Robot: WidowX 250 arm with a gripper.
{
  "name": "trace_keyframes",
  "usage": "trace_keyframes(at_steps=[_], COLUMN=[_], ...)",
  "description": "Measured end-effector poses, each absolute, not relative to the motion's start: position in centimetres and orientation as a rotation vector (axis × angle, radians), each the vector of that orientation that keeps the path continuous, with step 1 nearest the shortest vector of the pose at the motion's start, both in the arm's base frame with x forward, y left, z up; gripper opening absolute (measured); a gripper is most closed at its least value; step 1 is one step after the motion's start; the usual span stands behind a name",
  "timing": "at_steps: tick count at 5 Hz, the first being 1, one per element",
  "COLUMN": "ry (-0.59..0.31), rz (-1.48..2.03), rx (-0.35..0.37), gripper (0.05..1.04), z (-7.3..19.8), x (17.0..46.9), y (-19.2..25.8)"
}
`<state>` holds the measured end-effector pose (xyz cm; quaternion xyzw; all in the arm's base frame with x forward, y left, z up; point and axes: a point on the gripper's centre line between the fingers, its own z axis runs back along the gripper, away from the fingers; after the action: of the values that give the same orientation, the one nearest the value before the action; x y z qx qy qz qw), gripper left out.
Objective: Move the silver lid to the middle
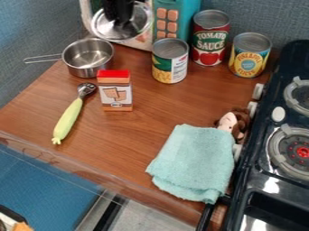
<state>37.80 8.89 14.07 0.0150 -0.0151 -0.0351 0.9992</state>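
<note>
The black two-finger tool (120, 20), at the top of the camera view, is grasping the round silver metal lid (140, 22) near its middle. The lid is just beneath the tool, touching it, its rim showing on both sides. Raised off the brown wooden tabletop (163, 110), it overlaps the view of the turquoise box with orange squares (177, 20).

To the right of the lid in the view stand 3 labelled cans: 1 short metal can with a green, yellow and white label (170, 63), 1 tall metal can with pale lettering and red tomatoes on its label (210, 40), and 1 metal can with a yellow and blue label (249, 56). The small orange box with a red top (114, 92) carries a white panel picturing crackers. The silver metal saucepan (87, 67) sits to the left, near the green-handled metal scoop (68, 119).
</note>
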Motion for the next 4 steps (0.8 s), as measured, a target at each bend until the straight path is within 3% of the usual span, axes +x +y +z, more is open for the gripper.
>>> trace_keyframes(at_steps=[1, 3, 4], ry=[-0.033, 0.016, 0.034], rz=[-0.161, -0.381, -0.412], rx=[0.016, 0.026, 0.056], gripper=[0.28, 0.28, 0.28], z=[14.1, 11.7, 10.5], x=[36.9, 34.7, 34.0], y=[4.9, -3.5, -4.1])
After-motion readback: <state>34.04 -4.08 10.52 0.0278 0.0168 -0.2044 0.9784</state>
